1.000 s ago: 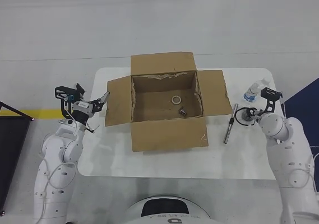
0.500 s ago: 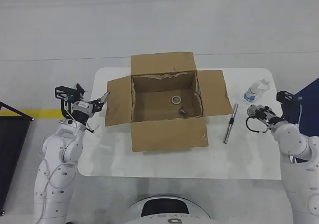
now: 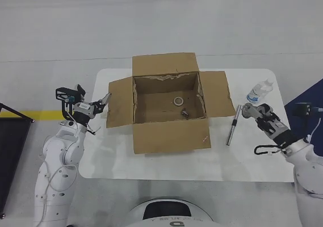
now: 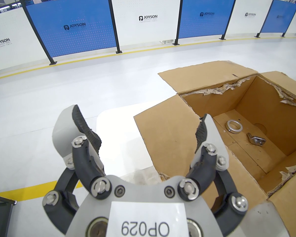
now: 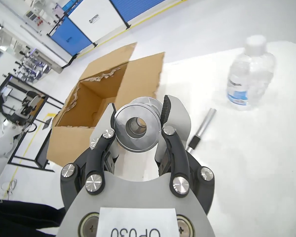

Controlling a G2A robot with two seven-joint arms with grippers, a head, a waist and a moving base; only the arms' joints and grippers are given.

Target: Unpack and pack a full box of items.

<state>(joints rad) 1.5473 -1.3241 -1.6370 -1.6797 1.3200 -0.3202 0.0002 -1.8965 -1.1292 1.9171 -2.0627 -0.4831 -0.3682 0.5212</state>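
Currently held: 1 metal spool (image 5: pixel 137 127), flanged and bored through, clamped between the jaws of the right gripper (image 5: pixel 139 103). Its bore axis runs back along the gripper toward the wrist. Spool and gripper hang over the table (image 3: pixel 150 164).

Entry 2: 1 metal rod (image 3: pixel 233 125), flat on the table, between the held spool and the box. Its long axis runs roughly near-to-far, with the dark-capped end toward the robot.

Entry 3: 1 clear bottle (image 3: pixel 256 92), standing, white cap, just beyond the right gripper.

Entry 4: 1 cardboard box (image 3: pixel 170 139) at mid-table, 4 flaps folded out. It lies to the robot's left of the spool, across the rod and the right flap.

Box contents: 1 metal ring (image 4: pixel 233 126) lying flat and 1 small bracket (image 4: pixel 256 139), near each other but apart.

Entry 5: left gripper (image 4: pixel 140 114), jaws spread, empty, just beside the left flap. Contact with the flap cannot be told.

Judgement: the right arm is much the nearer for the spool, rod and bottle. Either arm could likely reach the ring and bracket.

Not legible: the spool's far flange, its height above the table, and whether it is bound for the table or the box.
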